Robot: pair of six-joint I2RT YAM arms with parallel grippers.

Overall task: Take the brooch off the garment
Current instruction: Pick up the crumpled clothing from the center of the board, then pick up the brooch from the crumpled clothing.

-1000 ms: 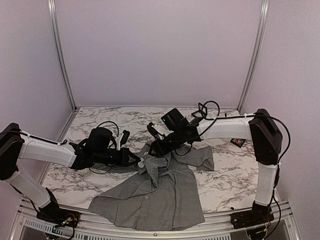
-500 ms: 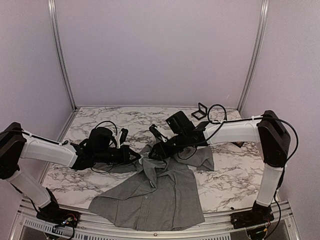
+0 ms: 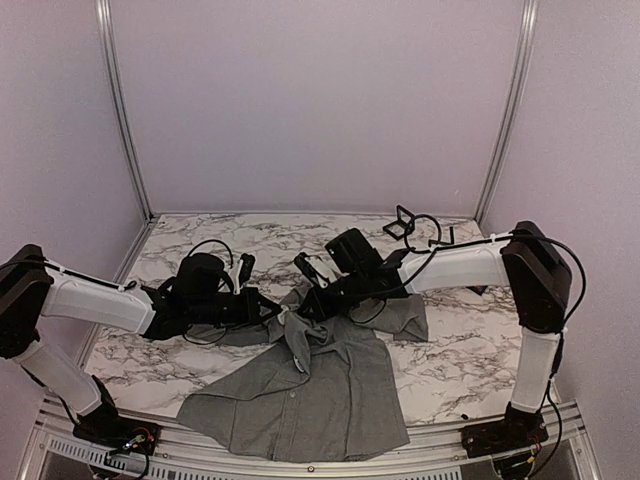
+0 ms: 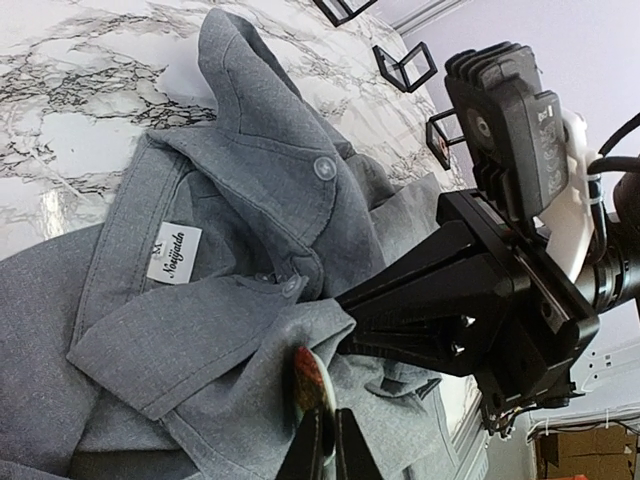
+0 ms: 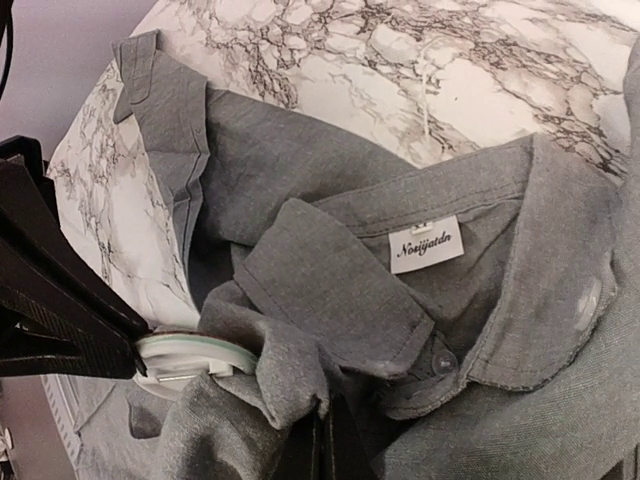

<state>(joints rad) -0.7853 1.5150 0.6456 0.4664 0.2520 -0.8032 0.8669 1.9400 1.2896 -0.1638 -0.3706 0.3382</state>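
Reaching low across the table [image 3: 450,372], the left end effector [image 4: 324,440] clamps the round, glossy brooch [image 5: 190,356] below the collar [image 5: 330,290]. The right end effector [image 5: 320,445] pinches a fold of the soft grey garment [image 3: 300,395] beside it.

The shirt [image 3: 300,395] lies on the table [image 3: 450,365]. At its collar [image 5: 335,285] sits the brooch [image 5: 190,357], with the left gripper [image 4: 322,432] just left of the collar and the right gripper [image 5: 322,428] just right.

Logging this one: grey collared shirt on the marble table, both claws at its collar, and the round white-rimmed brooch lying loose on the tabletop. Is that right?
Not quite. The round white-rimmed brooch is not loose on the tabletop: the left claw is shut on its rim, against the grey collared shirt, as the right wrist view shows. The rest holds.
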